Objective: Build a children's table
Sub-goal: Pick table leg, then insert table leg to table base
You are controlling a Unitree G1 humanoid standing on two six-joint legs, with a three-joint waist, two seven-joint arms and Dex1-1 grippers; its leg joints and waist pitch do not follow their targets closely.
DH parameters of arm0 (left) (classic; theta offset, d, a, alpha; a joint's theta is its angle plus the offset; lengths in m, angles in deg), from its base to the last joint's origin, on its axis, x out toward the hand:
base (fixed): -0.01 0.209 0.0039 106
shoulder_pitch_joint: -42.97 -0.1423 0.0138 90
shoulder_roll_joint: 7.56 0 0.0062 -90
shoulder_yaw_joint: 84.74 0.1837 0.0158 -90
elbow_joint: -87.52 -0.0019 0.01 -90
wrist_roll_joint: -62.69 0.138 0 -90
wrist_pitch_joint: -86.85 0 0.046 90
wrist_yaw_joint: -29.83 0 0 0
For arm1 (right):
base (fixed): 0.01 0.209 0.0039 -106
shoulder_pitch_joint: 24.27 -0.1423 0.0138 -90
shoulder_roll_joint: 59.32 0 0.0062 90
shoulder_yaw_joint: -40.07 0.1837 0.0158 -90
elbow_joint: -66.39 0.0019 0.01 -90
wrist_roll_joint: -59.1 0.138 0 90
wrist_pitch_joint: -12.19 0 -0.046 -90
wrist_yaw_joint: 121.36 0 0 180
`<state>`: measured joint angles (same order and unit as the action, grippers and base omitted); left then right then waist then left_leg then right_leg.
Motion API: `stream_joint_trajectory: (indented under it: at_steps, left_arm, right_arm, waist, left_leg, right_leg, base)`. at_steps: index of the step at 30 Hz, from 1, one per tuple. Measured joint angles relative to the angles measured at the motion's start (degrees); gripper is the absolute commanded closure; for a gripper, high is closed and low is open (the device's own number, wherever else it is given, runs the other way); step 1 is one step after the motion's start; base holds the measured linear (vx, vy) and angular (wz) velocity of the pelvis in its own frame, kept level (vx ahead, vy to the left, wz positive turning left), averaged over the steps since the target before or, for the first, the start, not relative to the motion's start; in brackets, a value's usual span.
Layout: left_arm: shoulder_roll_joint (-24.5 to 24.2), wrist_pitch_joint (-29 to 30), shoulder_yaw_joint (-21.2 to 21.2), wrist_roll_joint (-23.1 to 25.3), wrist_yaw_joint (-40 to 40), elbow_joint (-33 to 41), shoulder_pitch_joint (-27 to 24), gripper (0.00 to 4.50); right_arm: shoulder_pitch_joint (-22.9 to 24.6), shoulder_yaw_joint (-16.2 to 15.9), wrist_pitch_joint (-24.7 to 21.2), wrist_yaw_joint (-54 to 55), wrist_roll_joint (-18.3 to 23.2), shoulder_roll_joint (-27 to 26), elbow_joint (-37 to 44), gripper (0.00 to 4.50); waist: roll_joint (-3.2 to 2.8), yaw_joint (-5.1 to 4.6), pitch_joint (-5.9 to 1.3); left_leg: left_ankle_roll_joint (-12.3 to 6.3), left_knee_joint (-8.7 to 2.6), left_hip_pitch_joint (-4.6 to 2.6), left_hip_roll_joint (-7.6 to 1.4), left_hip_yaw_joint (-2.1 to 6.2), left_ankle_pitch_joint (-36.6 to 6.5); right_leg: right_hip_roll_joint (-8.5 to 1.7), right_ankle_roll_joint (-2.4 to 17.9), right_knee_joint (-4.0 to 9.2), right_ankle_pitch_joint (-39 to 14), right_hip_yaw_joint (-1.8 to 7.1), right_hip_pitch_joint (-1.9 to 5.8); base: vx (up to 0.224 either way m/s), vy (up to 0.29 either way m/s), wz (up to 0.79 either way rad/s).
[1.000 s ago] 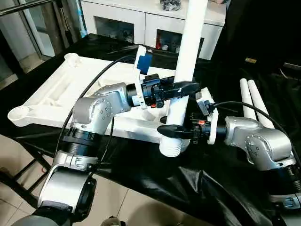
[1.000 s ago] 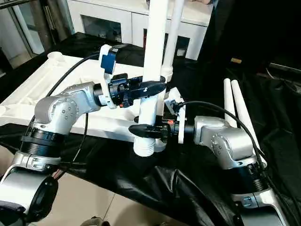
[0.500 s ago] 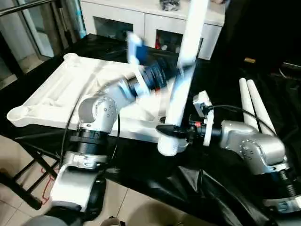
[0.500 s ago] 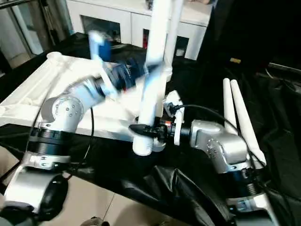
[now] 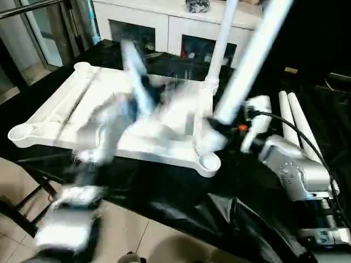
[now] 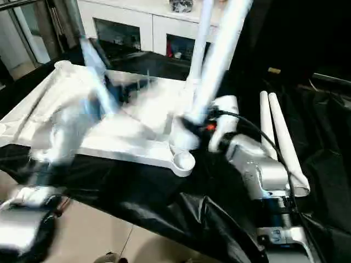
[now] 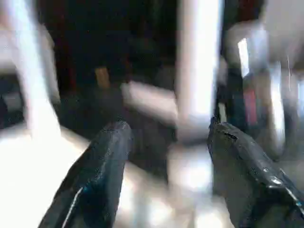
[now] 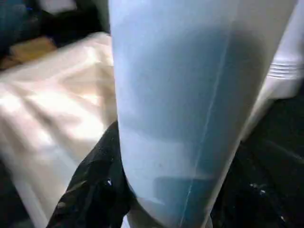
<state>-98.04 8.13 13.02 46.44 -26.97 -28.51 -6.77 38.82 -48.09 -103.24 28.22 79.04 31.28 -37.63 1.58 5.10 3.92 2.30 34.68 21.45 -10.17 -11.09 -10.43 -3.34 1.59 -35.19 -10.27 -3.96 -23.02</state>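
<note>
The children's table top (image 5: 82,104) lies upside down on the black cloth, ribs up. One white leg (image 5: 221,38) stands upright in its far right corner socket. My right gripper (image 5: 215,131) is shut on a second leg (image 5: 249,63) near its thick lower end; the leg leans up to the right, above the near right corner socket (image 5: 210,162). One black finger (image 8: 95,185) presses against that leg (image 8: 190,95). My left arm (image 5: 118,118) is a blur over the table top. The left gripper (image 7: 166,161) is open, with nothing between its fingers (image 7: 97,171).
Two more white legs (image 5: 296,118) lie side by side on the black cloth at the right. A white cabinet (image 5: 164,22) with glass-fronted compartments stands behind the table. The cloth-covered bench ends at a front edge (image 5: 164,208) above the tiled floor.
My left gripper has let go of the leg and swung away to the left over the table top. The right gripper has tilted the leg to the right.
</note>
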Motion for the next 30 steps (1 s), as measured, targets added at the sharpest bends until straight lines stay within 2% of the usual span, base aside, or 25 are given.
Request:
stream_joint_trajectory:
  at_steps: [3,8,10,12,15,16,19,21,24,30]
  left_arm:
    - [-2.2,-3.9,5.2,4.8,-3.9,-3.0,0.5,1.52]
    - [-2.6,-8.3,9.3,8.9,-8.3,-9.7,2.1,1.52]
    - [-3.2,-10.3,11.1,11.2,-10.6,-13.6,3.6,1.81]
    - [-3.6,-11.5,12.1,12.6,-12.6,-16.8,4.8,1.92]
    - [-3.8,-13.0,13.1,14.0,-14.2,-20.2,5.7,2.03]
    - [-3.8,-13.8,13.5,14.7,-14.3,-21.5,6.0,2.31]
    - [-3.8,-16.1,14.0,16.3,-14.4,-25.5,7.2,2.33]
    - [-3.7,-17.3,14.1,17.2,-14.4,-27.5,8.1,2.65]
    - [-3.2,-19.1,14.5,18.6,-13.5,-31.4,9.7,2.79]
    - [-1.7,-20.0,14.3,19.2,-12.9,-36.1,11.6,3.27]
  right_arm:
    - [0.0,-0.2,0.7,1.2,-1.1,-0.4,-0.7,2.62]
    - [0.0,-0.2,1.7,1.5,-1.5,-1.0,-0.8,2.62]
    - [0.0,-0.2,2.2,1.5,-1.6,-1.3,-0.8,2.62]
    - [0.0,-0.2,2.3,1.5,-1.8,-1.3,-0.8,2.62]
    - [0.2,-0.2,2.3,1.4,-2.1,-1.3,-0.7,2.62]
    - [0.4,-0.2,2.3,1.4,-2.1,-1.2,-0.6,2.62]
    - [0.5,-0.2,2.3,1.3,-2.2,-1.2,-0.6,2.62]
    - [0.5,-0.2,2.3,1.2,-2.2,-1.2,-0.6,2.62]
    - [0.9,-0.2,2.3,1.0,-2.2,-1.2,-0.3,2.62]
    - [1.2,-0.3,2.3,0.4,-2.3,-1.3,-0.2,2.62]
  waist:
    - [-0.01,-0.09,0.00]
    - [-0.01,-0.12,0.00]
    - [-0.02,-0.14,-0.01]
    - [-0.04,-0.17,-0.02]
    - [-0.06,-0.14,-0.03]
    - [-0.07,-0.14,-0.03]
    - [-0.07,-0.14,-0.03]
    - [-0.07,-0.14,-0.03]
    - [-0.07,-0.12,-0.03]
    - [-0.06,-0.05,-0.03]
  left_leg:
    - [0.00,-0.04,-0.02,0.00,-0.02,0.0]
    - [0.03,-0.04,-0.08,0.00,-0.03,0.0]
    - [0.07,-0.05,-0.12,0.00,-0.04,0.0]
    - [0.07,-0.05,-0.13,0.00,-0.04,0.0]
    - [0.07,-0.05,-0.14,0.00,-0.05,0.0]
    - [0.07,-0.06,-0.13,0.00,-0.05,0.0]
    - [0.07,-0.05,-0.13,0.00,-0.05,0.0]
    - [0.07,-0.05,-0.15,0.00,-0.05,0.0]
    - [0.07,-0.05,-0.15,0.00,-0.05,0.0]
    - [0.06,-0.05,-0.15,0.00,-0.05,0.0]
  right_leg:
    - [0.00,0.0,0.00,0.0,0.03,0.00]
    - [0.00,0.0,-0.08,0.0,0.04,-0.01]
    - [0.00,0.0,-0.08,0.0,0.05,0.00]
    - [0.00,0.0,-0.08,0.0,0.06,0.01]
    - [0.00,0.0,-0.08,0.0,0.07,0.01]
    - [0.00,0.0,-0.08,0.0,0.07,0.01]
    - [0.00,0.1,-0.08,0.0,0.07,0.02]
    - [0.00,0.1,-0.09,0.0,0.07,0.03]
    - [0.00,0.1,-0.08,0.0,0.07,0.03]
    - [-0.01,0.1,-0.08,0.1,0.07,0.04]
  base:
    - [0.000,0.000,0.00]
    - [0.000,0.000,0.00]
    - [0.000,0.000,0.00]
    - [0.000,0.000,0.00]
    - [0.000,0.000,0.00]
    - [0.000,0.000,0.00]
    - [0.000,0.000,0.00]
    - [0.000,0.000,0.00]
    - [0.000,0.000,0.00]
    - [0.000,0.000,0.00]
